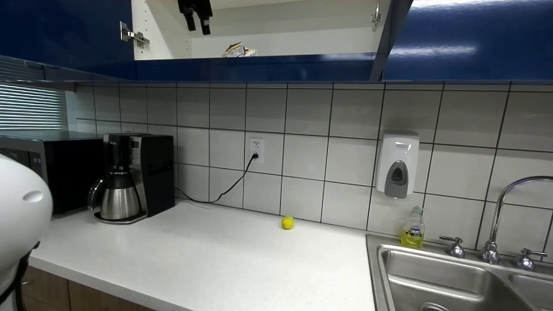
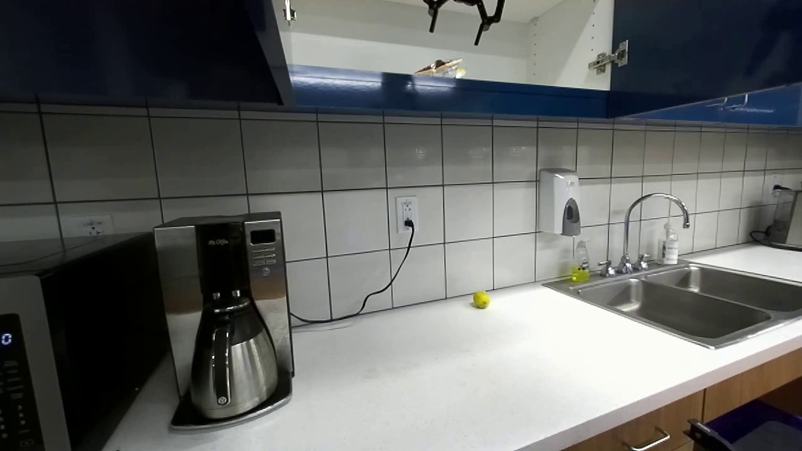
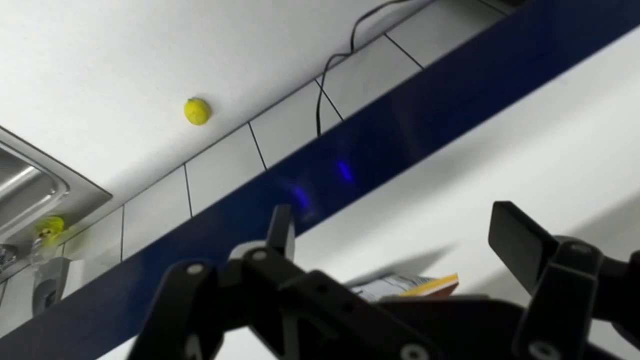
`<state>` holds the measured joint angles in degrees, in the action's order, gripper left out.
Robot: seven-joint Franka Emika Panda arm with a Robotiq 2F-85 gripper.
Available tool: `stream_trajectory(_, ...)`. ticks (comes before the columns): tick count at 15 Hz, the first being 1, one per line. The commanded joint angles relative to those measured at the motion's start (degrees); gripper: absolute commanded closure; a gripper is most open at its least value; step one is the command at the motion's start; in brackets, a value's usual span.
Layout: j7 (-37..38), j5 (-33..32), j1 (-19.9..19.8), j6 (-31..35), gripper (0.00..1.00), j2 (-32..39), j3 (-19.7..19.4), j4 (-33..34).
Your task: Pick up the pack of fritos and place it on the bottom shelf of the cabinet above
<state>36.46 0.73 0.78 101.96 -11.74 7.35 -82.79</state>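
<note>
The pack of fritos (image 1: 238, 51) lies on the bottom shelf of the open cabinet, partly hidden behind the blue front edge. It also shows there in an exterior view (image 2: 442, 68). In the wrist view the pack (image 3: 387, 287) has a white, yellow and brown surface and is partly covered by the gripper's body. My gripper (image 1: 198, 31) is above the shelf and the pack, apart from it, and also shows in an exterior view (image 2: 455, 37). In the wrist view the gripper (image 3: 392, 215) has its fingers wide apart with nothing between them. The cabinet shelf (image 3: 480, 165) shows as a white surface.
The cabinet's blue front edge (image 1: 255, 68) runs below the gripper. Open blue doors (image 1: 65, 34) flank the opening. A yellow lemon (image 1: 287, 222) sits on the counter. A coffee maker (image 2: 225, 313), a microwave (image 2: 81, 338) and a sink (image 2: 714, 341) stand along the counter.
</note>
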Motion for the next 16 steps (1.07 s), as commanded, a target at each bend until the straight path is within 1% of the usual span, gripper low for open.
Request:
stream_trajectory(1, -5.91, 1.43, 0.72, -9.94, 0.00, -1.98, -0.96, 0.38)
stream_trajectory(5, -13.76, 1.46, 1.17, -18.22, 0.00, -2.90, -0.99, -0.62)
stream_trajectory(9, -23.33, 0.66, 2.27, -22.01, 0.00, -2.87, -0.87, -3.65)
stream_trajectory(12, -29.35, -0.53, 2.95, -22.08, 0.00, -3.00, -0.71, -7.61)
stream_trajectory(16, -32.52, -0.76, 3.27, -20.35, 0.00, -3.26, -0.79, -13.47)
